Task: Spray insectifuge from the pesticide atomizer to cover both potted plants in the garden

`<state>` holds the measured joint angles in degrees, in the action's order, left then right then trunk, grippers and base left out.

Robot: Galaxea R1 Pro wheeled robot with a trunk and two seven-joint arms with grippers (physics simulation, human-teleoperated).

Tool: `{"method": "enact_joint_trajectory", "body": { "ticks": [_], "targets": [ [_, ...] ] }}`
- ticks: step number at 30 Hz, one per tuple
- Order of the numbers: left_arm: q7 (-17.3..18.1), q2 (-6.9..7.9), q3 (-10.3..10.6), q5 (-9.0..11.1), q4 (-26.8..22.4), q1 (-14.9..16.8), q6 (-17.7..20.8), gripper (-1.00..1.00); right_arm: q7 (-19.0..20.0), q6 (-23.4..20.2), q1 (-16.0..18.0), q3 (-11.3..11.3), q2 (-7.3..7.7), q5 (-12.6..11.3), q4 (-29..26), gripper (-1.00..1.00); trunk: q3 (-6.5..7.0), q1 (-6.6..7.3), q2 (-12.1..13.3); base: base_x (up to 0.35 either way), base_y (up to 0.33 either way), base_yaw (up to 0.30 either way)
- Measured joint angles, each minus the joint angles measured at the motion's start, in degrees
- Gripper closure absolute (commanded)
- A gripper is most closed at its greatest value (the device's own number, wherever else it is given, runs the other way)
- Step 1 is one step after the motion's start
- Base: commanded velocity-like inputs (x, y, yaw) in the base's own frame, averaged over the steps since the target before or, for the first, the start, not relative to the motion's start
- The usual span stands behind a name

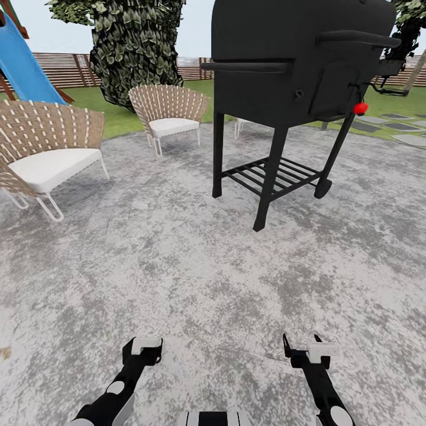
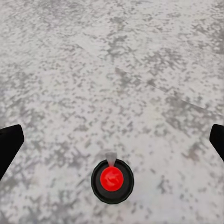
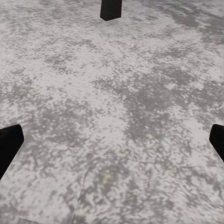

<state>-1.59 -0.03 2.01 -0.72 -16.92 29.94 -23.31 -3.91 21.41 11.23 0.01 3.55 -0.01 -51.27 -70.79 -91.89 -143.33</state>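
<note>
The grill [image 1: 296,89] stands ahead on the paving [image 1: 195,272], two chairs [image 1: 47,154] left, fence [image 1: 65,68] behind.

Head cam looks fwd and down from above both arms over mottled grey-white stone paving [image 1: 195,272], w/ a black metal barbecue grill on legs [image 1: 290,89] near ahead. Both wrist cams face down, close to the same paving [image 2: 116,70] [image 3: 116,93]; right wrist cam catches a black grill leg [image 3: 111,9].
</note>
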Motion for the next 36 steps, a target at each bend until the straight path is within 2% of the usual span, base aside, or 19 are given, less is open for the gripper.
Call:
{"method": "enact_joint_trajectory", "body": {
  "ticks": [4,12,36],
  "targets": [
    [0.0,-0.05,0.0,-0.05,0.04,0.0,0.02,-1.0,0.0,-0.02,0.0,0.0,-0.03,0.0,0.0,-1.0,0.0,0.0,0.0,0.0,0.0,0.0],
    [0.0,-0.06,-0.01,-0.08,0.1,0.0,-0.25,-1.0,0.0,-0.03,0.0,0.0,-0.05,0.0,0.0,-1.0,-1.78,-0.21,-0.1,0.0,0.0,0.0],
    [0.0,0.0,-0.01,0.0,-0.15,-1.14,-0.5,-1.0,0.0,-0.02,0.0,0.0,-0.12,0.03,0.09,-1.0,-8.83,-0.8,-0.42,0.0,0.0,0.0]
  ]
}}
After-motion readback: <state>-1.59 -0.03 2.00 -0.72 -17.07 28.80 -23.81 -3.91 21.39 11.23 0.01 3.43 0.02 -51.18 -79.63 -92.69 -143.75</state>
